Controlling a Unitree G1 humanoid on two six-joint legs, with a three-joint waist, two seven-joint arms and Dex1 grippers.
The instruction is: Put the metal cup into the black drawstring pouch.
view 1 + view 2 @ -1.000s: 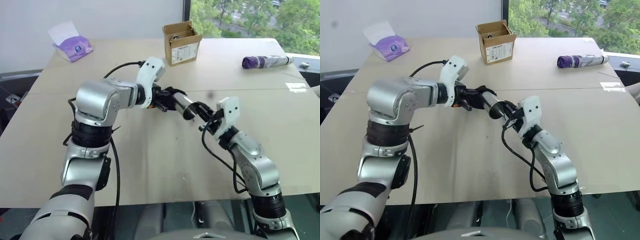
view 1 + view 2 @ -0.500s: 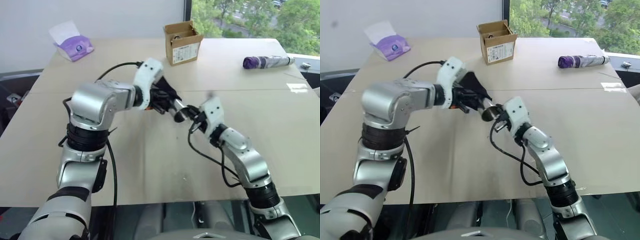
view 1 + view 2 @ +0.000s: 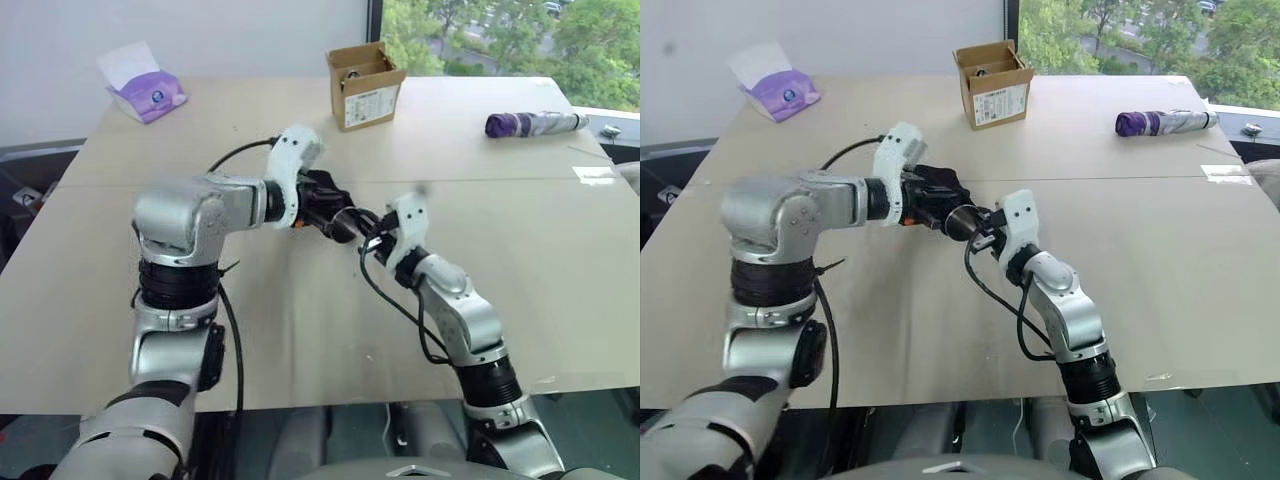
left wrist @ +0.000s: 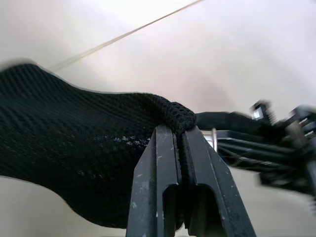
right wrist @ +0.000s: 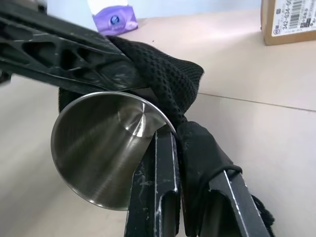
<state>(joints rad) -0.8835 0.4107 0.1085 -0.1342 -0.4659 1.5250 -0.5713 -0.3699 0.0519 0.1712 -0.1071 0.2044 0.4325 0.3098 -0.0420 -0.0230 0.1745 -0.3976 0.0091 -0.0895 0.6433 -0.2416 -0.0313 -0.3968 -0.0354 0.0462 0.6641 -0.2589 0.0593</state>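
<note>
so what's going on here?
The robot is bagging the cup in mid-air over the table. The left gripper is shut on the edge of the black pouch. The right gripper is shut on the cup's rim, with pouch fabric caught at its fingers. The cup's mouth faces the right wrist camera and the pouch is draped around its far side. It is partly in, not released yet.

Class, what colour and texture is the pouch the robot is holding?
Black, with a fine mesh weave. The pouch shows best in the left wrist view.
</note>
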